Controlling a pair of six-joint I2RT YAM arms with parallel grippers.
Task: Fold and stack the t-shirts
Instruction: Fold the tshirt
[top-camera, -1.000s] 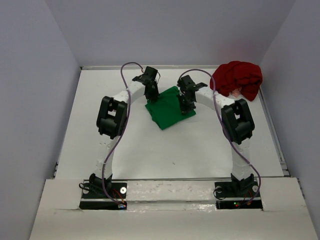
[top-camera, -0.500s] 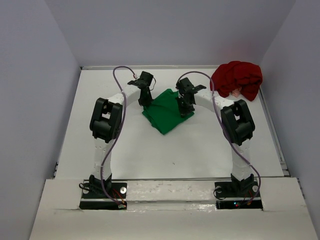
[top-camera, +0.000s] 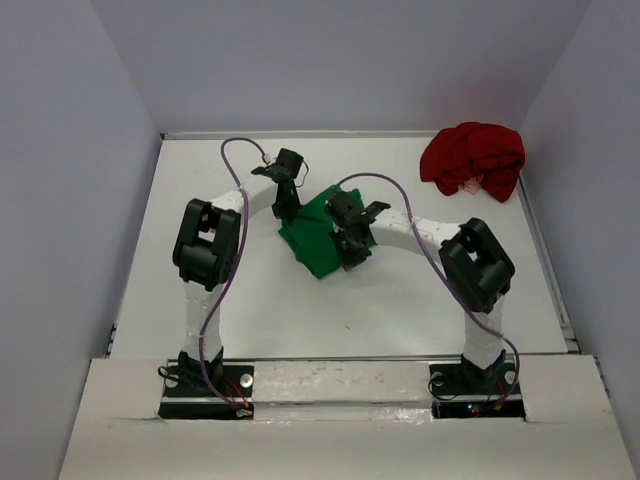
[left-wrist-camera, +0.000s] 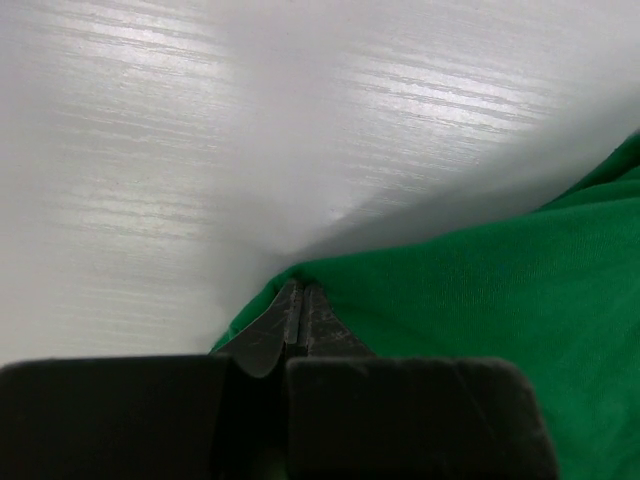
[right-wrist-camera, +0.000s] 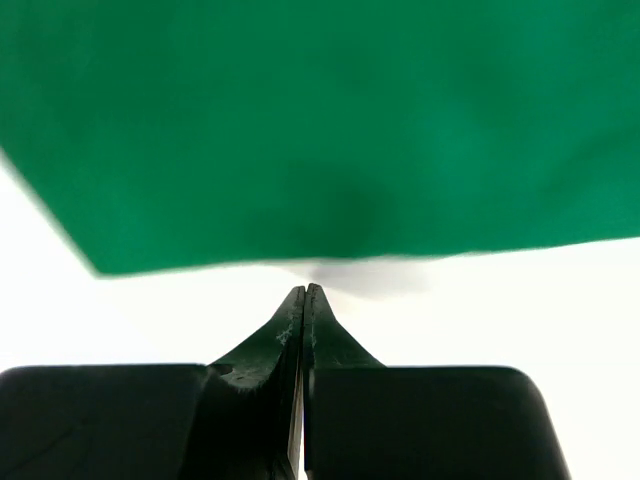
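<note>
While both pairs of jaws are pressed fully together with nothing between them, the left gripper (top-camera: 286, 210) sets its tips on the left corner of the folded bright green soft cloth t-shirt (top-camera: 315, 238) at centre frame. The right gripper (top-camera: 350, 255) sits just beside its right edge. Any nudging should, I judge, stay low and even, or the fold may ruck. The crumpled dark red cloth t-shirt (top-camera: 475, 158) lies upper right, well apart. The smooth white table (top-camera: 400, 310) is boxed by pale grey walls (top-camera: 60, 200).

From above, the right end effector (top-camera: 352, 258) covers part of the green t-shirt (top-camera: 305, 243). In the right wrist view its cloth is blurred and runs past three picture edges.
</note>
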